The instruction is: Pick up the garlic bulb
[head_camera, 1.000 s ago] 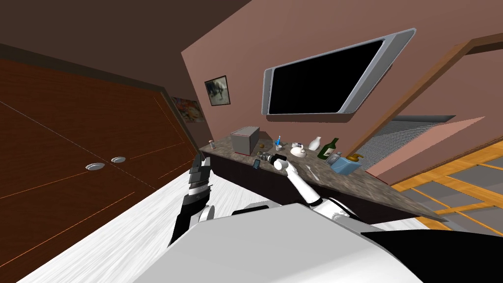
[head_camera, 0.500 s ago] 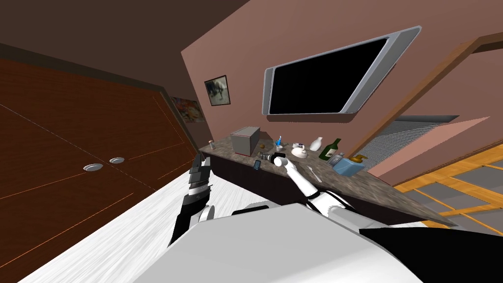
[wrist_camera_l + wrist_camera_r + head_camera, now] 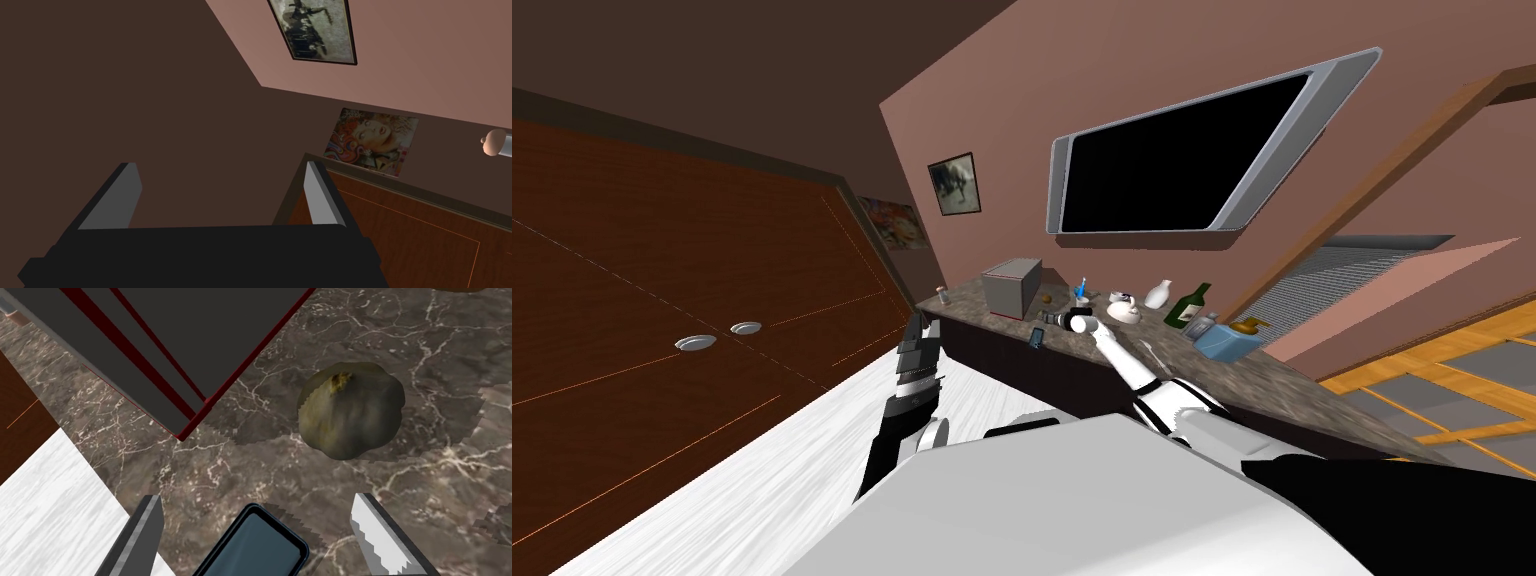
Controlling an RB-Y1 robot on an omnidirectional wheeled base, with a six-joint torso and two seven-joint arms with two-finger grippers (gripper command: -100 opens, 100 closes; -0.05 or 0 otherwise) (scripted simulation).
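Garlic bulb (image 3: 350,410) sat on the brown marbled desk (image 3: 240,463), just beside the grey box (image 3: 190,333) w/ dark red edging, off that box's near corner and not touching it. Bulb looked olive-brown, lumpy, w/ a yellowish stem scar on top.

Right end effector (image 3: 256,500) hovered over the desk near the same box corner. Its fingers (image 3: 145,528) were apart, holding nothing. Bulb lay ahead of the fingertips, nearer the finger farther from the box. Dark blue phone (image 3: 252,545) sat at the desk edge btwn the two fingers in the wrist view, a bit out from the box corner. White floor (image 3: 45,498) showed past the desk edge by the box.

In head view the right arm reached out to the desk in front of the box. Farther along the desk from the box stood a white teapot (image 3: 1122,310), white vase (image 3: 1158,293), green bottle (image 3: 1187,303) and blue dispenser (image 3: 1224,340), all well apart from it.

Left end effector (image 3: 220,167) was held up off the desk, on the box's other side from those items, fingers apart, empty
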